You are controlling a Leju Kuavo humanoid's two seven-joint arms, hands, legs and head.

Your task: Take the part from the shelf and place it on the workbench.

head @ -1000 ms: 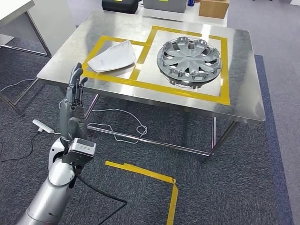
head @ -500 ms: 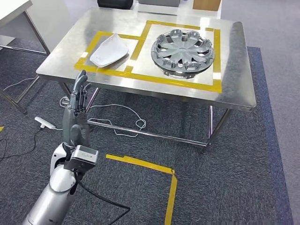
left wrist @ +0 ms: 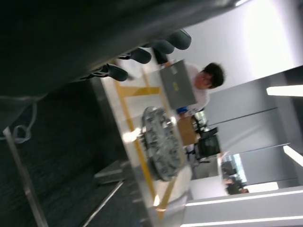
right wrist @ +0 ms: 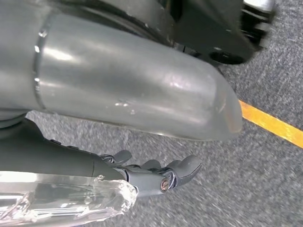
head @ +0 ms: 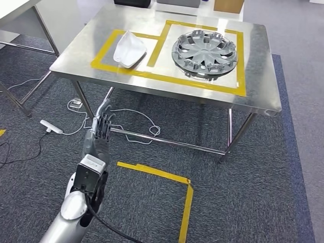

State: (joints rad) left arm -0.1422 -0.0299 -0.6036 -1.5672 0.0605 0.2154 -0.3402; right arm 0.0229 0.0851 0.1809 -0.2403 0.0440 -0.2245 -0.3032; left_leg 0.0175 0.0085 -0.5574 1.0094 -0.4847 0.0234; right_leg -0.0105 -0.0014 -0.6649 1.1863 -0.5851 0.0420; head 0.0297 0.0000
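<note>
Two parts already lie on the steel tabletop point(head: 264, 76) in the head view: a white cover point(head: 129, 48) in the taped box at about eleven o'clock, and a silver hubcap point(head: 205, 48) in the larger taped box at about one o'clock, the two well apart. The left hand point(head: 100, 132) hangs in front of the tabletop at about eight o'clock, fingers loosely extended and holding nothing. The left wrist view shows dark fingertips point(left wrist: 141, 55) spread with nothing between them, the hubcap point(left wrist: 161, 144) beyond, and a person point(left wrist: 205, 82) at the far side. In the right wrist view the right hand point(right wrist: 157, 175) hangs over the carpet near a yellow tape line point(right wrist: 271, 124), fingers fairly straight, with a crinkled clear wrapping point(right wrist: 64, 201) beside it; whether it grips that wrapping I cannot tell. No shelf is visible, so this looks like the stretch between placings; the next move would call for turning toward the shelf for a part.
</note>
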